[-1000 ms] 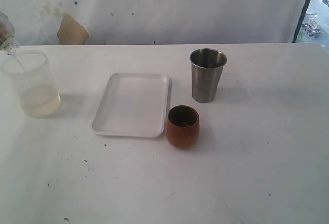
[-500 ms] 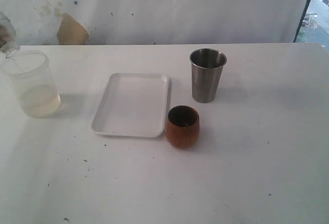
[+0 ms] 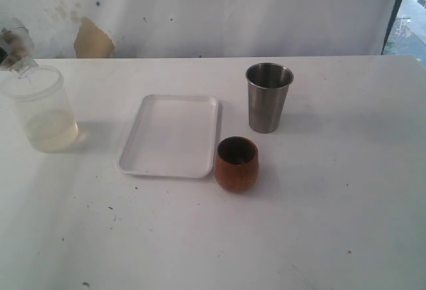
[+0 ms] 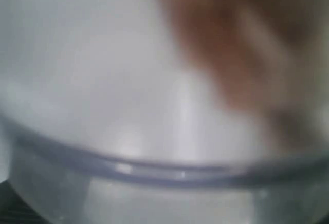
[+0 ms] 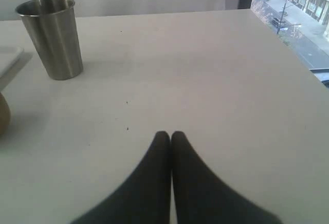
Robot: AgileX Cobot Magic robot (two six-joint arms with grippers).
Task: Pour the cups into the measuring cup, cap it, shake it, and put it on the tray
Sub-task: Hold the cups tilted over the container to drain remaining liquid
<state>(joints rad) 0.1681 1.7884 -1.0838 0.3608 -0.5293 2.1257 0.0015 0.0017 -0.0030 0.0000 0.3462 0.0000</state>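
Steel tumbler (image 3: pixel 269 97) and wooden cup (image 3: pixel 235 164) stand beside the tray (image 3: pixel 170 134), apparently unpoured; the clear vessel (image 3: pixel 16 46) over the frosted cup (image 3: pixel 41 107) has just stopped streaming; right pincer (image 5: pixel 170 136) together, left pincer's state I cannot tell

**No legible text in view**

Nothing readable stands on the tapered stainless-steel tumbler (image 3: pixel 269 97), the rounded brown wooden cup (image 3: pixel 235 164) or the flat white rectangular tray (image 3: pixel 170 134). The clear plastic measuring cup (image 3: pixel 14 40), at the upper left edge, is too blurred to read.
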